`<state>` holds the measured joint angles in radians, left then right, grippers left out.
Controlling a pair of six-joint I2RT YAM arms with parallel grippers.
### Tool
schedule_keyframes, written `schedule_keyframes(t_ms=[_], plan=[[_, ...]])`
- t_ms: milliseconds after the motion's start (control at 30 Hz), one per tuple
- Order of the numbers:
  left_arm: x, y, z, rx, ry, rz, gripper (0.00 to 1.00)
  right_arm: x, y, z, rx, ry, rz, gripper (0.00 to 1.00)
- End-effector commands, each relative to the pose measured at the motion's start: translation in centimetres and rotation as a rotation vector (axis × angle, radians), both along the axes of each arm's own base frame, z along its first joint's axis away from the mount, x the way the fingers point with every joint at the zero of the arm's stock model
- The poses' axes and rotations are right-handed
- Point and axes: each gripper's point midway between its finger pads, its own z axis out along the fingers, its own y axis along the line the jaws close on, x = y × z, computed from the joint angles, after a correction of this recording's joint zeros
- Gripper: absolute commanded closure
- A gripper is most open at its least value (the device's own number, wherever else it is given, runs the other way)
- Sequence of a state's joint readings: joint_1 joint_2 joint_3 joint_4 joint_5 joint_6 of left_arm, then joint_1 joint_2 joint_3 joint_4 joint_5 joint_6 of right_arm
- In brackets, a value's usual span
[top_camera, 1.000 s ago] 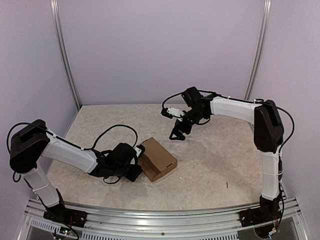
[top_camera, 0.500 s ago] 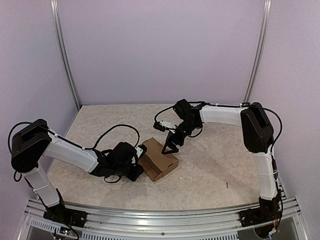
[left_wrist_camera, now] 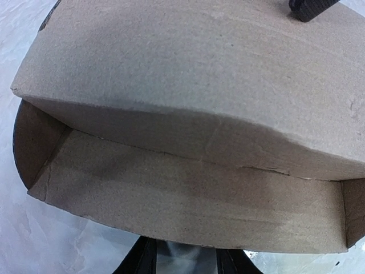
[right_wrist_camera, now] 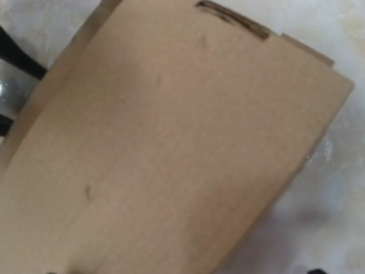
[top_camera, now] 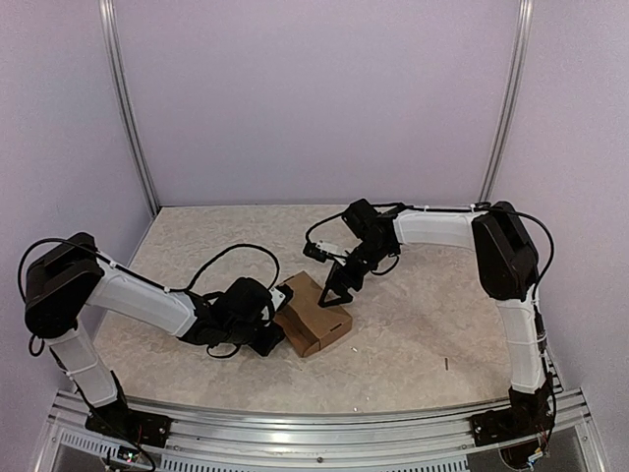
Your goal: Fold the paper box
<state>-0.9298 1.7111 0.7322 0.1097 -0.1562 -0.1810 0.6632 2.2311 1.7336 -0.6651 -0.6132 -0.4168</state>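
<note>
The paper box lies folded into a small brown carton in the middle of the table. My left gripper is low at its left end. In the left wrist view the box fills the frame, its lid bowed up over the front flap. My two dark fingers stand apart below that flap, their tips hidden. My right gripper is open, fingers spread, resting on the box's far top edge. One of its fingertips shows there. The right wrist view shows the lid and its slot.
The left arm's black cable loops over the table behind the box. A small dark scrap lies at the front right. An aluminium rail runs along the near edge. Purple walls close in the back and sides.
My right gripper has swung down and left from above the bare table onto the box's top. The left gripper and the box have shifted only slightly.
</note>
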Motion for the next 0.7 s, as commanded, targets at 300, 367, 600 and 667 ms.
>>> schedule_keyframes(t_ms=[300, 367, 600, 667], plan=[[1.5, -1.9, 2.4, -0.031, -0.060, -0.032, 0.64, -3.2, 0.1, -3.2, -0.061, 0.100, 0.040, 0.07], [1.6, -2.1, 2.8, -0.038, -0.070, -0.037, 0.64, -3.4, 0.2, -3.4, -0.064, 0.105, 0.045, 0.07], [1.9, -2.7, 2.8, -0.042, -0.077, -0.059, 0.64, -4.0, 0.5, -3.7, -0.068, 0.114, 0.062, 0.07], [2.0, -2.9, 2.8, -0.044, -0.081, -0.064, 0.64, -4.2, 0.6, -3.8, -0.068, 0.117, 0.067, 0.08]])
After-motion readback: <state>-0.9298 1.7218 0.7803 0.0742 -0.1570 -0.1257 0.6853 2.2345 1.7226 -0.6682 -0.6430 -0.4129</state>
